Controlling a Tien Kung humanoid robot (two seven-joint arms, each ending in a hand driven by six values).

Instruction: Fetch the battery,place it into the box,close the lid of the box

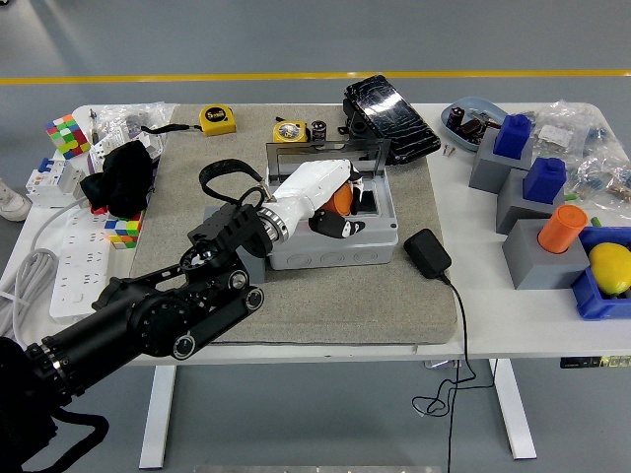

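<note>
Workshop, yellow floor line (315, 76), cluttered table (513, 296)

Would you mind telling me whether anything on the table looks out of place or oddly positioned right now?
Nothing looks damaged or spilled. The left hand holds the orange battery tilted over the open grey box, whose lid stands upright behind. The table's sides are cluttered: a loose cable trails by the power strip.

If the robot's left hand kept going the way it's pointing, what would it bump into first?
Probably the inside of the open grey box. The left hand points right and down into it, gripping the orange battery. Depth is hard to judge from this view.
</note>
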